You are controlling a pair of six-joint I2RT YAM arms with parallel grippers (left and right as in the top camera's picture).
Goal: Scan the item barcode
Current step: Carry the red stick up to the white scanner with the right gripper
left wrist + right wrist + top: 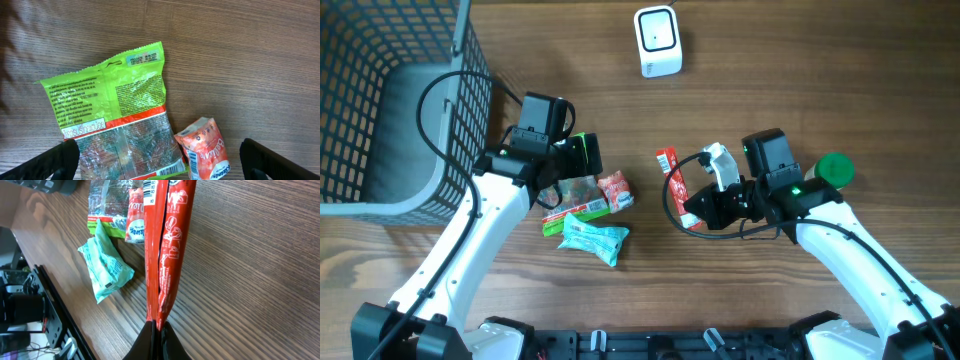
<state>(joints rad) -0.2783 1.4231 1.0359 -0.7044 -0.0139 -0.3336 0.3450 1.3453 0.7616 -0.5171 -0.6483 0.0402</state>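
Packet: red stick packet (167, 255) lies mid-counter, right of the snack pile and well apart from the scanner. Whether it is off the wood I cannot tell.
Barcode: printed bars show at the packet's far, free end in the right wrist view.
Right hand: right hand (156, 327) is fully closed, pinching only the thin near tip of the packet.
Left hand: left hand (160, 167) is spread wide and holds nothing, above the green bag (115, 110).
Pile: an orange pouch (204, 147) touches the bag's right edge, with a teal pack (106, 267) just near of them.
Scanner: white scanner (657, 41) stands far-centre on the counter (820, 60).
Edges: basket (380, 120) far left, green disc (835, 168) by the right arm.
Risk, slip: the grip is on the seam alone, so a quick swing could pull the packet free.
Risk, droop: the long free end may sag or twist, turning the bars away from the scanner.
Risk, misread: the bars sit on a folded edge and may present too narrow a face.
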